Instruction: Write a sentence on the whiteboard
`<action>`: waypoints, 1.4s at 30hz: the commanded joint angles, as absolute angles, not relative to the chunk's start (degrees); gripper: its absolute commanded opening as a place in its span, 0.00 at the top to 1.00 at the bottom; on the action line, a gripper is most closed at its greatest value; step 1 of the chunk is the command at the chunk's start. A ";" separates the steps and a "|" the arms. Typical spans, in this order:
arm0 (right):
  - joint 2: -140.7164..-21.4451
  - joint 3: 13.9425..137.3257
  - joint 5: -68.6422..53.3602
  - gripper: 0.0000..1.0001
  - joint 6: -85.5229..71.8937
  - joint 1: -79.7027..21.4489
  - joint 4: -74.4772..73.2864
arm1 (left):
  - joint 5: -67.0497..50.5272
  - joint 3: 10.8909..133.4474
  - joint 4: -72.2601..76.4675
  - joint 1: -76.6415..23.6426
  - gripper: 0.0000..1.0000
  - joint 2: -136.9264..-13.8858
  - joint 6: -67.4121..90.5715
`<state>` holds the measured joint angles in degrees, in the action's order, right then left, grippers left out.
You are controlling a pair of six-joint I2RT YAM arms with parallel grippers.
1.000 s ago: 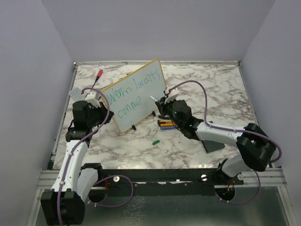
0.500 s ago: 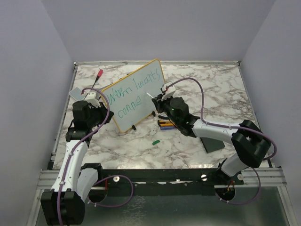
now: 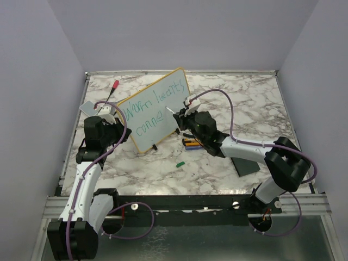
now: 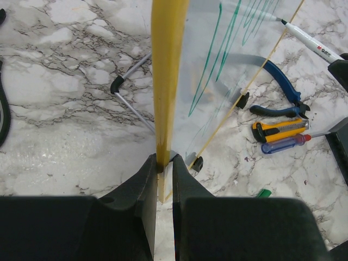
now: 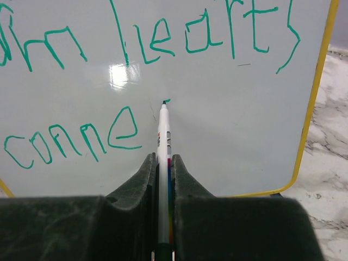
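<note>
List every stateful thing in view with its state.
whiteboard, standing on its feet, frame clamped
sentence, unfinished, stops at "conne"
marker, uncapped, tip at the whiteboard
left claw, shut on whiteboard
right claw, shut on marker
green cap, lying loose

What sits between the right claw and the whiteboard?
A white marker, clamped in the right gripper, its tip meeting the whiteboard; the right wrist view shows it.

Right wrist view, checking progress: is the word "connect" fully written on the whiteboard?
No, the sentence on the whiteboard has a lower line reading only "conne", with the marker tip at a small stroke after it.
</note>
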<state>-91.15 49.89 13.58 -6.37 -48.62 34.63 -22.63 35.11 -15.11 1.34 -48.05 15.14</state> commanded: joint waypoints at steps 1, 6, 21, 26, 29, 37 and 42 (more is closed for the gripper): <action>-92.38 50.45 9.54 0.99 -6.54 -48.43 35.26 | -21.34 35.51 -14.73 1.08 1.00 -47.55 15.19; -92.20 49.13 8.11 0.99 -7.49 -48.72 35.16 | -21.22 35.51 -14.76 1.09 1.00 -47.55 15.12; -92.12 45.79 9.78 0.99 -9.59 -49.31 34.03 | -21.26 35.51 -14.64 1.07 1.00 -47.73 15.13; -92.11 45.78 13.04 0.99 -9.72 -49.31 32.97 | -21.35 35.51 -14.72 1.08 1.00 -47.90 15.12; -92.12 46.49 15.21 0.99 -9.27 -49.32 31.69 | -21.28 35.50 -14.71 1.08 1.00 -47.90 15.19; -91.50 47.10 18.04 0.99 -7.18 -49.07 31.68 | -21.22 35.50 -14.75 1.07 1.00 -47.77 15.18; -90.73 47.08 17.92 0.99 -7.09 -48.82 31.97 | -21.19 35.51 -14.77 1.12 1.00 -47.72 15.13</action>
